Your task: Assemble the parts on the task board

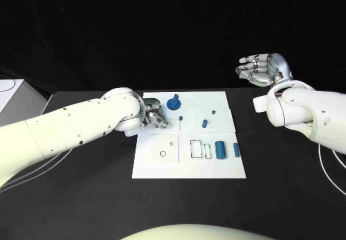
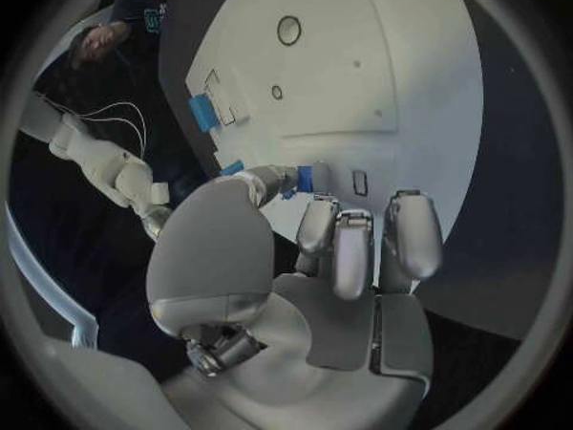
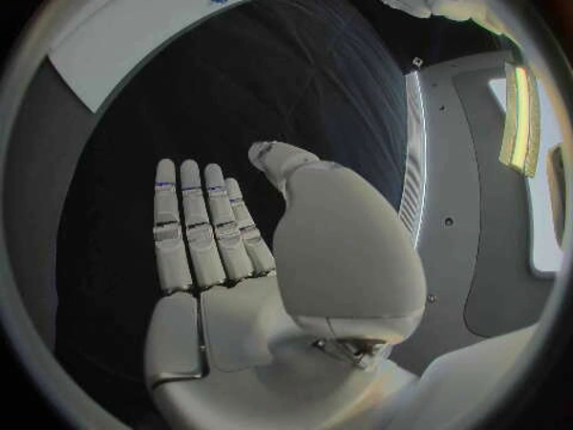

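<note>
Cylinders come first from the robot's side: a fat blue cylinder (image 1: 220,149) and a thin blue pin (image 1: 236,149) lie on the task board (image 1: 189,170), long axes pointing away from the robot, right of the left hand (image 1: 154,116). That hand hovers over the board's left edge, fingers curled; whether it pinches a small blue peg (image 2: 305,177) I cannot tell. Farthest, the right hand (image 1: 263,69) is raised well off the board, fingers apart and empty, so the left looks nearer.

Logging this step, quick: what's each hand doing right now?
Left hand: pinches a small blue part over the task board.
Right hand: open, holding nothing.
</note>
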